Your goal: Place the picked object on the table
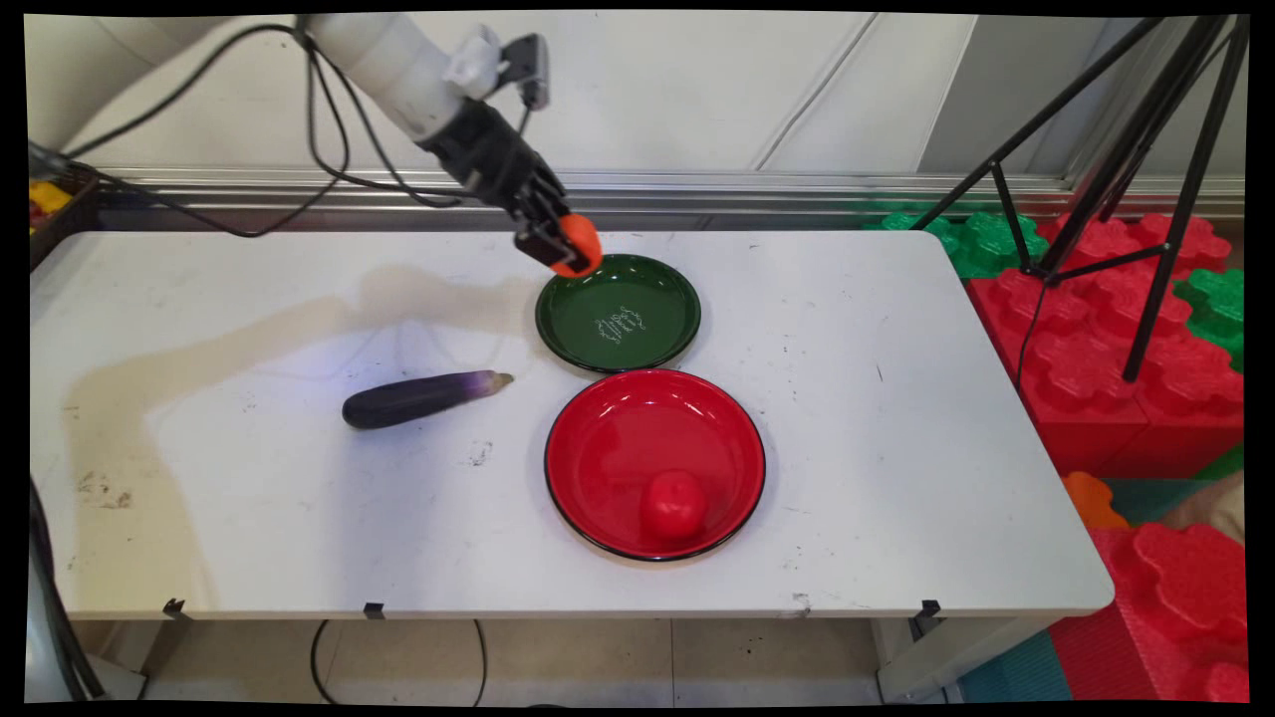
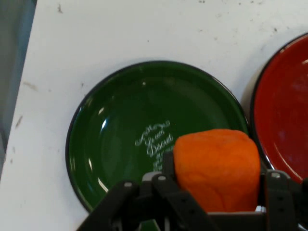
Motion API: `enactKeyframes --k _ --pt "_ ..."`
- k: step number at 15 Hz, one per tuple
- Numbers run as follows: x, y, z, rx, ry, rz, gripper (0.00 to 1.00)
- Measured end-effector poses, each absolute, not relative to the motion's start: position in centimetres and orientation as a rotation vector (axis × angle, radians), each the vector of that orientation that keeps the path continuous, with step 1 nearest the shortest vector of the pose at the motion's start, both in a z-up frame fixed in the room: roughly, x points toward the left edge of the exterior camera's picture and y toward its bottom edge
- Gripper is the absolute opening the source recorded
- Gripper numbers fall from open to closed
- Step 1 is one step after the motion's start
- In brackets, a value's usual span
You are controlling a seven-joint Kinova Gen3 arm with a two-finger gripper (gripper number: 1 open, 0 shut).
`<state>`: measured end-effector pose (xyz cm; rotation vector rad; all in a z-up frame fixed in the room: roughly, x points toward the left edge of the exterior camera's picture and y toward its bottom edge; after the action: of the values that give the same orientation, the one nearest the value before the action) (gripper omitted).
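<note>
My gripper [image 1: 564,249] is shut on an orange object [image 1: 580,244], rounded and soft-looking, held in the air over the far left rim of the green plate [image 1: 652,334]. In the hand view the orange object [image 2: 216,168] sits between the fingers [image 2: 166,185], with the green plate [image 2: 115,144] directly below it, white lettering at its centre. The red plate [image 1: 618,438] lies just nearer on the table and holds a red tomato-like fruit [image 1: 674,505]. Its rim shows in the hand view as the red plate [image 2: 284,106] at the right edge.
A dark purple eggplant [image 1: 418,396] lies on the white table [image 1: 896,448] to the left of the two plates. Black cables hang from the arm at upper left. A black tripod [image 1: 1146,199] and red and green foam blocks [image 1: 1096,339] stand off the table's right side.
</note>
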<state>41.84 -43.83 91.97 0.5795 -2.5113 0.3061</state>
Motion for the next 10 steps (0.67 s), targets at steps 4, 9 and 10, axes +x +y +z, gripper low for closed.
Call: enactKeyframes --k 4,9,10 --pt "44.2 -41.4 93.9 0.593 -2.541 0.297 0.0" --pt "47.5 -38.6 94.7 0.611 -2.607 0.268 0.0" --pt "48.2 -38.1 94.6 0.618 -2.624 0.265 0.0"
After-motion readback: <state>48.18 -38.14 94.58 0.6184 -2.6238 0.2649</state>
